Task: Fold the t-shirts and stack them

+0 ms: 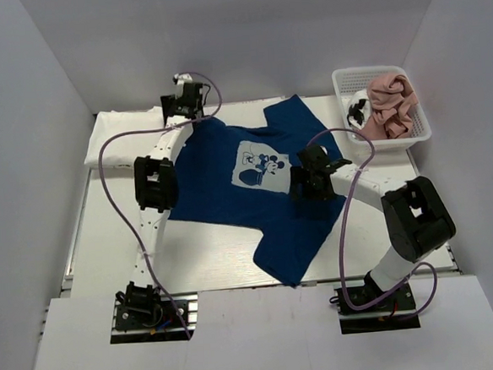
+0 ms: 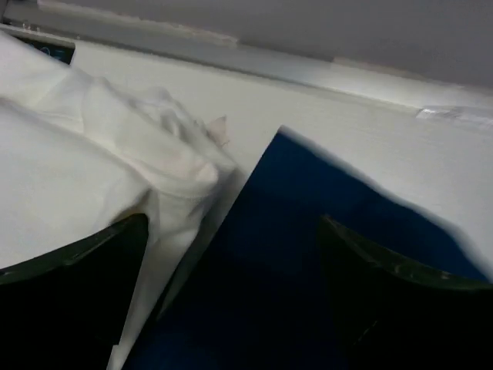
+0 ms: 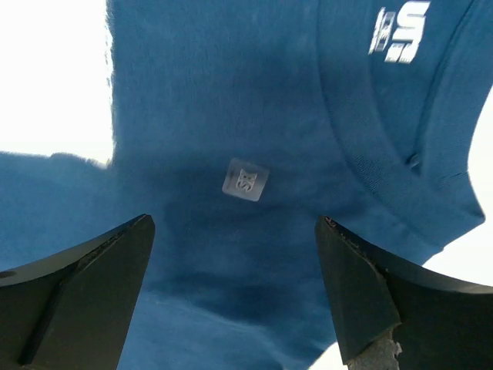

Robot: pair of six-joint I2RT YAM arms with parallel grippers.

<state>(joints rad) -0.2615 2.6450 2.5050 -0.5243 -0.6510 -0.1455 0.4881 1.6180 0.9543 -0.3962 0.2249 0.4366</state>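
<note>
- The navy blue cloth t-shirt (image 1: 230, 199) with a pale cartoon print lies spread, print up, on the white table (image 1: 115, 245).
- The left gripper (image 1: 183, 105) is wide open at the far corner of the hem, holding nothing, beside a rumpled white cloth shirt (image 2: 77, 169).
- The right gripper (image 3: 235, 223) is spread wide, empty, above the collar area.
- A dusty pink shirt (image 1: 391, 103) sits in the white mesh plastic basket (image 1: 349, 80).

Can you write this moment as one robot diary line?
navy t-shirt: spread flat | left gripper: open, far corner by white t-shirt | right gripper: open, over collar | pink t-shirt: in basket
</note>
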